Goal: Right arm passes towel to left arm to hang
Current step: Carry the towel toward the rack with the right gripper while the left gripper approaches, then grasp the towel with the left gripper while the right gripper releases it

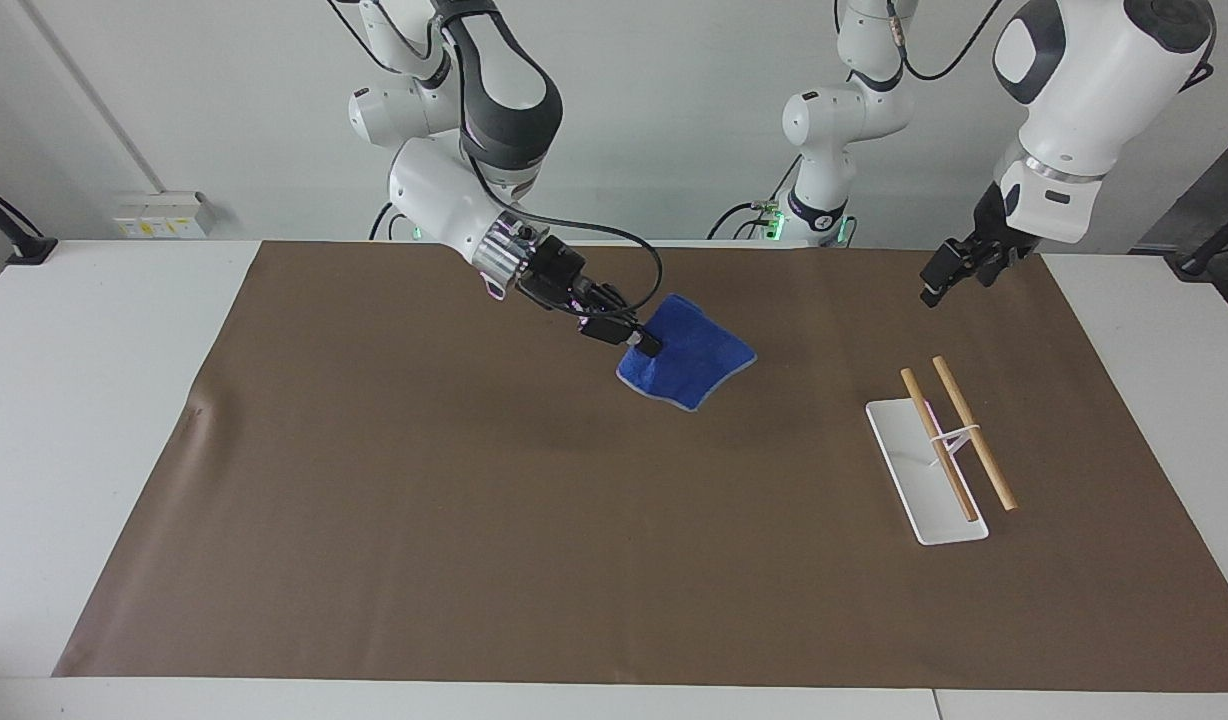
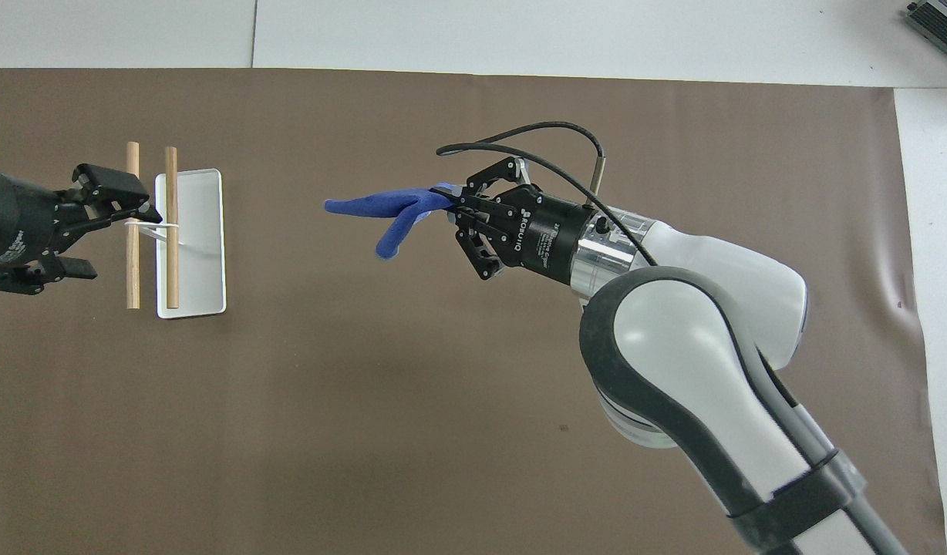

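Jaws of the right gripper [image 1: 642,346] pinch only the towel [image 1: 689,354] corner; the left gripper [image 2: 107,223] hangs open-jawed — droop could foil a clean handover.

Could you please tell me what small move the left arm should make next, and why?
Probably the left gripper should travel toward the table's middle to meet the towel. The right gripper holds the blue cloth by one edge in the air over the mat, its free part hanging out toward the left arm, while the left gripper hangs open over the towel rack, well apart from it.
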{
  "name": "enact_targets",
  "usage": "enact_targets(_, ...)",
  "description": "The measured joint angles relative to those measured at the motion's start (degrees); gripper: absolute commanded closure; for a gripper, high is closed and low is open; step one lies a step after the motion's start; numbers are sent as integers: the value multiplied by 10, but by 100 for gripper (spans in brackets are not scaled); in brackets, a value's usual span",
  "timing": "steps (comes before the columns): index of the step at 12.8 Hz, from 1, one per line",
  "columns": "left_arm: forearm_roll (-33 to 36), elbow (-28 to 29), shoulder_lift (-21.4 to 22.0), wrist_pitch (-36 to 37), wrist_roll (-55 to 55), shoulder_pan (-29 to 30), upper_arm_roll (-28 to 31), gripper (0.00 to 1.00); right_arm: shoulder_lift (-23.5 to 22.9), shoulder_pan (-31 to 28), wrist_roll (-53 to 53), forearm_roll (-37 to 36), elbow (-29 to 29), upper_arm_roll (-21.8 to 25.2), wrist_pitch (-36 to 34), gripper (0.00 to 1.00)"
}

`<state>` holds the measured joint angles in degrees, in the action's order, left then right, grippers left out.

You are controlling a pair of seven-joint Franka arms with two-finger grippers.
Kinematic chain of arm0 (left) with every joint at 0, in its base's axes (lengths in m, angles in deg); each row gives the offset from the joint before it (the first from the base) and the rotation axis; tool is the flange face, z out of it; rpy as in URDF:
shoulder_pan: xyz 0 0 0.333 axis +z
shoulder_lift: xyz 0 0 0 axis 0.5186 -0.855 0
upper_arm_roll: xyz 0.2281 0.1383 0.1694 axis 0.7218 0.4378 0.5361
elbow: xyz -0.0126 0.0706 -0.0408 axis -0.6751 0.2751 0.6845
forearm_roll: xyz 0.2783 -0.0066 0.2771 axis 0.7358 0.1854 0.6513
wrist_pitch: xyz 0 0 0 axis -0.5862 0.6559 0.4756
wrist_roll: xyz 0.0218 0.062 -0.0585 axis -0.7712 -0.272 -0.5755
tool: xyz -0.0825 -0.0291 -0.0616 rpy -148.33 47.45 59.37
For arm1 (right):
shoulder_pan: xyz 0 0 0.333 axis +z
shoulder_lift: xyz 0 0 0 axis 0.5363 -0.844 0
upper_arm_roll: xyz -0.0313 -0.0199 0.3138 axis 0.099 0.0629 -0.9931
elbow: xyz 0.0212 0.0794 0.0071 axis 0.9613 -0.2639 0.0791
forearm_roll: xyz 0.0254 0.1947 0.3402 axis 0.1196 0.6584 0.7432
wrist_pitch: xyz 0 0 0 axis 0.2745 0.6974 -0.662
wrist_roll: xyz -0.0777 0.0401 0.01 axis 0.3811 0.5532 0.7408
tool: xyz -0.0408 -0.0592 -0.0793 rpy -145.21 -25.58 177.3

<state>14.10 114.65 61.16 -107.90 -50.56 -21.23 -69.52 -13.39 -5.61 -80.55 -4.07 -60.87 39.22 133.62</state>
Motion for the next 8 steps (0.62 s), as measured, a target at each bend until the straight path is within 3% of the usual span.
enact_targets(3,-44,9,0,-35,-76,-8,-9,0,-13,8,-11,20,16,0,0,100)
enact_targets(8,-51,36,1,-116,-217,-10,-78,0,-32,39,-66,34,39,0,36,100)
